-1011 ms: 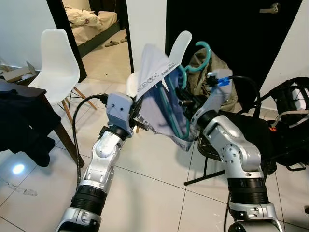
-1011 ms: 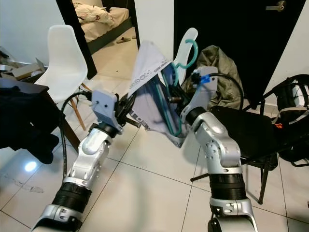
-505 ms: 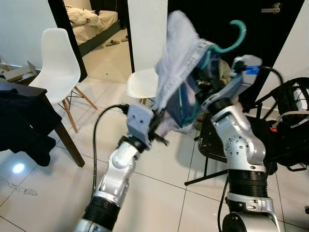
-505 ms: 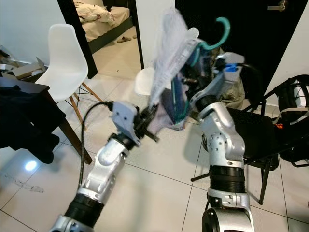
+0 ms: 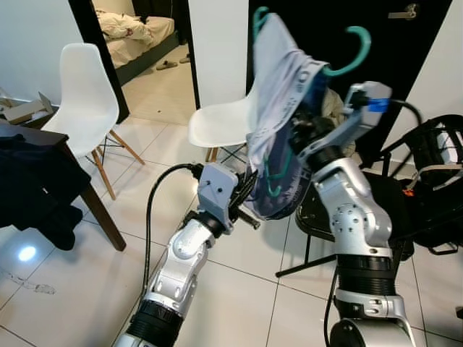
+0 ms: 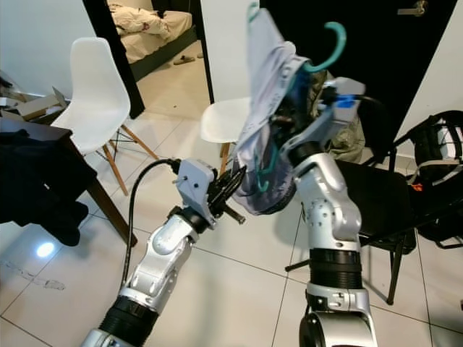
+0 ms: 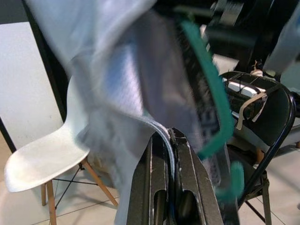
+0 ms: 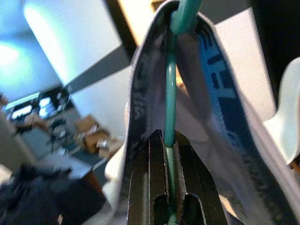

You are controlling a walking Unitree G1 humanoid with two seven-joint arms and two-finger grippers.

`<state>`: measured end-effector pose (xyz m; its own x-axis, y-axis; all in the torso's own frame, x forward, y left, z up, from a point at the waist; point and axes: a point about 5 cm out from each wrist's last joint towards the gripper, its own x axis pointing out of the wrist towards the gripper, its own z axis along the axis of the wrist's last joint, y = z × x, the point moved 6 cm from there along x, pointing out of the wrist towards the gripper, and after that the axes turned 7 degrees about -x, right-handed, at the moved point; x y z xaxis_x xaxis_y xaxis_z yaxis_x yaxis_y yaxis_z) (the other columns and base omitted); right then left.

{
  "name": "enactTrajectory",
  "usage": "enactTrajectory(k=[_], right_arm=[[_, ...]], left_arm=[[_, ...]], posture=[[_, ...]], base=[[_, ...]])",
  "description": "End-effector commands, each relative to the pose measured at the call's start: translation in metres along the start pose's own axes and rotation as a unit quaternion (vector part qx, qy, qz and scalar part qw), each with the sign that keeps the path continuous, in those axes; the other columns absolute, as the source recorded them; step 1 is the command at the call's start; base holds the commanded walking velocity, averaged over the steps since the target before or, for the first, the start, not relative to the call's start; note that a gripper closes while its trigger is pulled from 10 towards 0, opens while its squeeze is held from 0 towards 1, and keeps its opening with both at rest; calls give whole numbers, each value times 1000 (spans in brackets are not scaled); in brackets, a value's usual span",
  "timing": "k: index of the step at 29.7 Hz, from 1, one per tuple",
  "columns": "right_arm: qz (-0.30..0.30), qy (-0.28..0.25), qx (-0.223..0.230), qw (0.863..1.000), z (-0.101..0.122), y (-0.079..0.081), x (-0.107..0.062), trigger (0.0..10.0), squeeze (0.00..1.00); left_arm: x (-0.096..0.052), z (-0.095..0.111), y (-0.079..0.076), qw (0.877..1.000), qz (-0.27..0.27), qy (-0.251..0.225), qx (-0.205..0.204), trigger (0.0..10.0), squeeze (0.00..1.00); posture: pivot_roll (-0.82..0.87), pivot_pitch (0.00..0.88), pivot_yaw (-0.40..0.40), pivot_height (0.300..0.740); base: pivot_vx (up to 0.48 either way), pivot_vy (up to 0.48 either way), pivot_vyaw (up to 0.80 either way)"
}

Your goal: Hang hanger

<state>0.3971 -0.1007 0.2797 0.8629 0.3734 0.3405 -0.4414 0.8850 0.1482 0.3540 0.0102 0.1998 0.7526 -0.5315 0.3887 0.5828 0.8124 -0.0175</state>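
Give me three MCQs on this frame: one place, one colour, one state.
1. Where is the hanger?
A. on the floor
B. raised in front of the dark door
C. on the white chair

2. What colour is the hanger?
A. teal
B. red
C. black

3. What is the left gripper doing?
A. hanging open
B. shut on the garment
C. gripping a chair leg

Answers:
1 B, the right gripper holds it up before the door.
2 A, its hook and wire show teal.
3 B, left wrist view shows the fingers closed on the cloth edge.
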Motion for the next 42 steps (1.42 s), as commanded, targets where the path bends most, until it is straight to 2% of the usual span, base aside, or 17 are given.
enactTrajectory(k=[1, 2, 4, 5, 6, 7, 10, 11, 12, 13, 15, 19, 22, 28, 34, 38, 42], right_arm=[[24, 51, -39, 998, -20, 6, -3, 0, 0], [24, 51, -39, 998, -20, 6, -3, 0, 0], [33, 72, -57, 995, -29, 8, -5, 0, 0], [39, 87, -69, 993, -34, 8, -7, 0, 0], [41, 92, -74, 992, -36, 8, -7, 0, 0], [40, 94, -78, 992, -37, 6, -7, 0, 0], [39, 92, -82, 992, -35, 4, -7, 0, 0], [37, 87, -85, 992, -31, 1, -5, 0, 0], [37, 87, -85, 992, -31, 1, -5, 0, 0], [36, 84, -86, 992, -29, -1, -5, 0, 0], [33, 76, -89, 993, -24, -4, -4, 0, 0], [33, 73, -89, 993, -22, -5, -4, 0, 0], [41, 48, -88, 994, -8, -8, -4, 0, 0], [49, 40, -90, 994, -3, -9, -5, 0, 0], [91, 27, -102, 990, 8, -12, -13, 0, 0], [190, 63, -138, 970, -2, -5, -40, 0, 0], [223, 76, -145, 961, -7, 0, -49, 0, 0]], left_arm=[[-1, 0, 0, 1000, 3, 0, -7, 2118, 0], [-1, 0, 0, 1000, 3, 0, -7, 2118, 0], [-2, 0, 0, 1000, 2, 1, -8, 3451, 0], [-2, 0, -1, 1000, 0, 2, -10, 4980, 0], [-2, 0, -2, 1000, -2, 2, -11, 4980, 0], [-3, 1, -5, 1000, -11, 2, -14, 10000, 0], [-4, 1, -13, 999, -32, 1, -17, 10000, 0], [-9, -1, -24, 997, -70, 7, -17, 10000, 741], [-9, -1, -24, 997, -70, 7, -17, 10000, 741], [-11, -1, -28, 996, -85, 10, -18, 10000, 1000], [-22, -6, -44, 989, -145, 29, -26, 10000, 1000], [-26, -7, -49, 985, -166, 37, -28, 10000, 1000], [-60, -15, -55, 956, -274, 105, 1, 10000, 1000], [-69, -15, -49, 948, -293, 124, 21, 10000, 1000], [-70, 9, -24, 942, -304, 127, 62, 10000, 1000], [-48, 65, 20, 947, -281, 81, 133, 10000, 1000], [-44, 77, 29, 943, -286, 77, 153, 10000, 1000]], posture=[[-47, 79, 39, 740], [-47, 79, 39, 740], [-47, 80, 38, 740], [-47, 80, 37, 740], [-47, 80, 37, 740], [-46, 83, 35, 740], [-44, 83, 34, 740], [-42, 84, 32, 740], [-42, 84, 32, 740], [-42, 84, 32, 740], [-39, 84, 31, 740], [-39, 84, 31, 740], [-32, 86, 29, 740], [-31, 86, 29, 740], [-23, 84, 27, 740], [-14, 76, 37, 740], [-14, 75, 39, 740]], base=[[0, 0, 0], [0, 0, 0], [0, 0, 0], [0, 0, 0], [0, 0, 0], [0, 0, 0], [0, 0, 0], [0, 0, 0], [0, 0, 0], [0, 0, 0], [0, 0, 0], [0, 0, 0], [0, 0, 0], [0, 0, 0], [0, 0, 0], [0, 0, 0], [0, 0, 0]])
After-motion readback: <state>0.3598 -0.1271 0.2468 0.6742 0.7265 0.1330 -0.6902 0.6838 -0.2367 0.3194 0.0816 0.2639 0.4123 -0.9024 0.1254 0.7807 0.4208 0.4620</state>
